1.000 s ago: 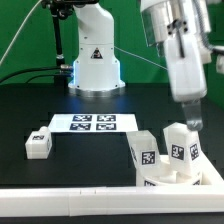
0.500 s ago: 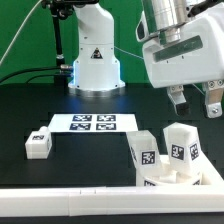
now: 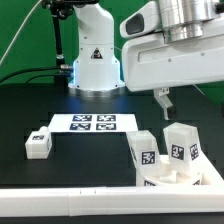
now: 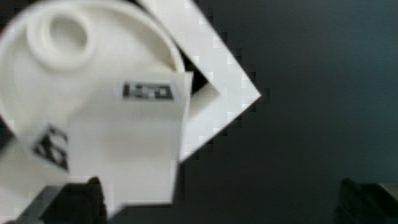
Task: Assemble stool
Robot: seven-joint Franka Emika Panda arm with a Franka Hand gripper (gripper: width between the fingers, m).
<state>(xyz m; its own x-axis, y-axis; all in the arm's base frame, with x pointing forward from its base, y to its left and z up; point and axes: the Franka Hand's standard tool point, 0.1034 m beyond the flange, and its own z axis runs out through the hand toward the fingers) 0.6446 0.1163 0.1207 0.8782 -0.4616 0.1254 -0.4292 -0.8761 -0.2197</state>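
The pincer [image 4: 228, 200] hangs in the air with its two fingers [image 4: 79, 198] spread wide and nothing between them. In the wrist view the dark tips sit at opposite edges of the picture, with only the black counter [image 3: 90, 165] and white parts below them. In the exterior view the arm's big white head fills the upper corner. It is above the counter and to the exterior view's right of the marker board [image 3: 95, 122], and it touches none of the parts. Only one finger shows plainly there.

The stool [image 3: 165, 165] stands half built on the counter, to the exterior view's right of the marker board and nearer the camera. Its round seat [image 3: 165, 178] lies flat. Two legs [image 3: 146, 152] stand upright on it side by side, each showing a black-and-white tag. A third leg [image 3: 38, 143] lies loose on the counter, just off the marker board's end on the exterior view's left and well apart from the stool.

A long white bar [image 3: 70, 203] runs along the near side of the counter, closer to the camera than the marker board, and passes right in front of the seat. The wrist view looks down on the seat with a round hole in it, a tagged leg, and the bar's bent corner just beside the seat. Whether bar and seat touch cannot be told. The robot's base [image 3: 95, 60] stands behind the marker board.
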